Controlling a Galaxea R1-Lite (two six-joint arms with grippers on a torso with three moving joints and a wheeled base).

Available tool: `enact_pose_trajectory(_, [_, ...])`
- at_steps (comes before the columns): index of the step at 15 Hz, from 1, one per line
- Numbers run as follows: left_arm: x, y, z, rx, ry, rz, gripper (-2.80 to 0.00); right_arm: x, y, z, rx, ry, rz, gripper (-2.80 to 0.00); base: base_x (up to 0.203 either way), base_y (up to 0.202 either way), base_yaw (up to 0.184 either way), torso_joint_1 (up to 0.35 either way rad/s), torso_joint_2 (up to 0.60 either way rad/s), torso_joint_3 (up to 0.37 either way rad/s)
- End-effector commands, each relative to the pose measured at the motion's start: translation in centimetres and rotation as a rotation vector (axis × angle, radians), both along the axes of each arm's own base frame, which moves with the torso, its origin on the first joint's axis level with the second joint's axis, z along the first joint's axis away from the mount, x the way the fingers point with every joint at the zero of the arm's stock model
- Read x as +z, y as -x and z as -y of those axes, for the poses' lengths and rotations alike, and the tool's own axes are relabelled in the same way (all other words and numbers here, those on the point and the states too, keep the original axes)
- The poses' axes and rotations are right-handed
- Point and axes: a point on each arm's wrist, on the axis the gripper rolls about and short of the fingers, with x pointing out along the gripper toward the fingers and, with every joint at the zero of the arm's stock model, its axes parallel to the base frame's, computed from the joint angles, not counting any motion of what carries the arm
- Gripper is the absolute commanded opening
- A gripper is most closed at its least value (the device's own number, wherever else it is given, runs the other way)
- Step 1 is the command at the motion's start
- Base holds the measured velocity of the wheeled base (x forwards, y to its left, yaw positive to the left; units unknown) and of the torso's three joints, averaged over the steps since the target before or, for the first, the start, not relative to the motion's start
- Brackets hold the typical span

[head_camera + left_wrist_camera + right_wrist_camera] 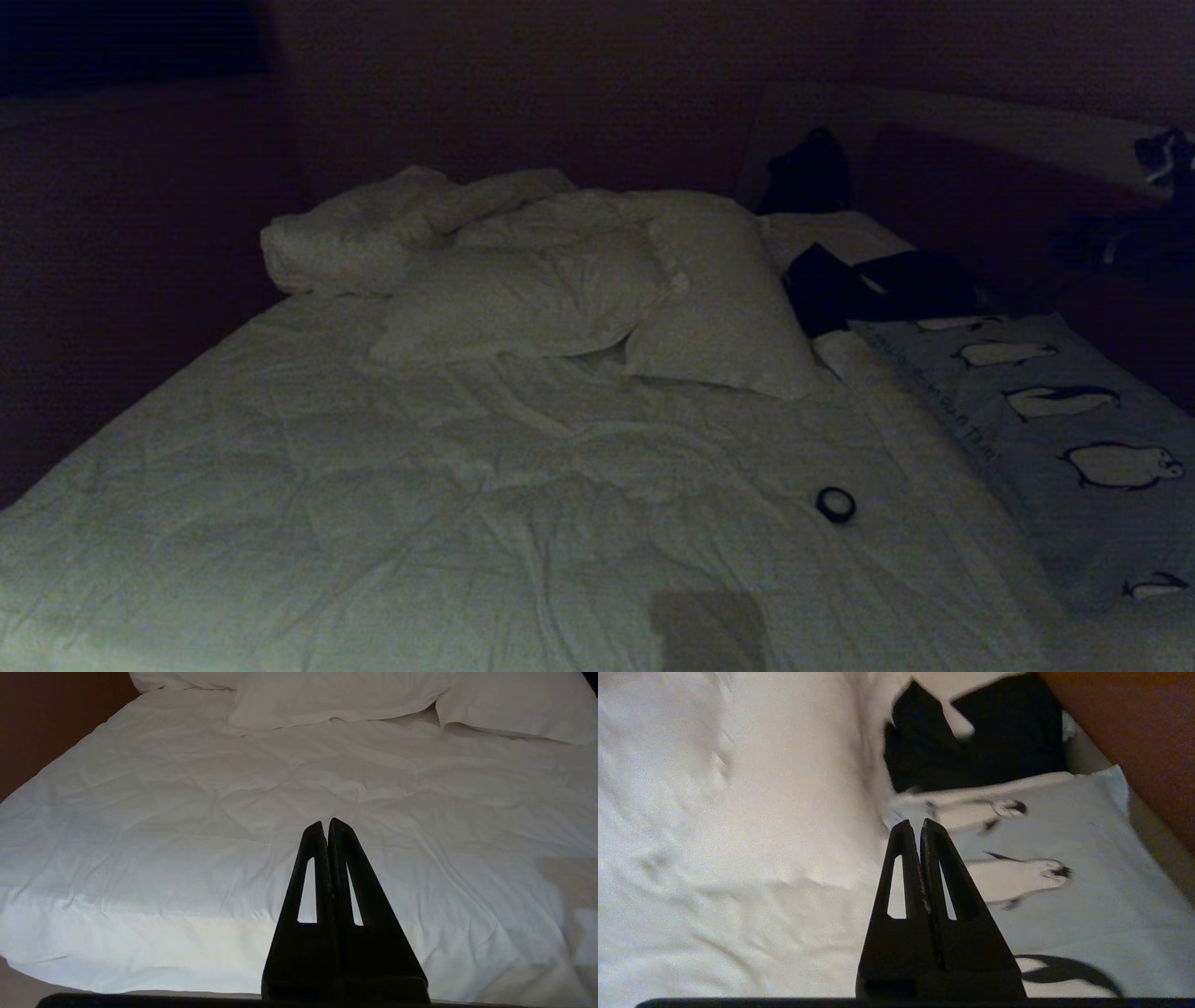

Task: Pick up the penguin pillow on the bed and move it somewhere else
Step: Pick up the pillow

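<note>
The penguin pillow [1055,439] lies flat along the right side of the bed [420,485], light blue-grey with a row of black-and-white penguins. In the right wrist view the penguin pillow [1069,905] fills the area beyond my right gripper [915,823], which is shut with nothing between its fingers and hovers over the pillow's edge where it meets the white bedding. My left gripper [325,822] is shut and empty above the white quilt of the bed [163,835]. Only my right arm shows in the head view.
Two plain white pillows [597,289] and a rumpled duvet [373,233] lie at the head of the bed. Dark clothing [878,289] rests by the penguin pillow's far end. A small black ring [836,504] sits on the quilt. A dark headboard [990,196] runs along the right.
</note>
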Motion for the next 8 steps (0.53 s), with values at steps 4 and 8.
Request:
enact_pose_trajectory(4, [-0.1,0.0,0.0,0.001,0.0,-0.002,-2.8,3.1,4.2,-5.7,0.059,-0.185,-0.087,-2.8,0.0,0.0,0.0,0.0,0.0,0.0])
enact_pose_trajectory(8, [0.0,0.0,0.0,0.001,0.0,-0.001,-2.8,3.6,5.9,-9.1,0.146,-0.194,-0.172,-2.8,0.0,0.0,0.0,0.0,0.0,0.0])
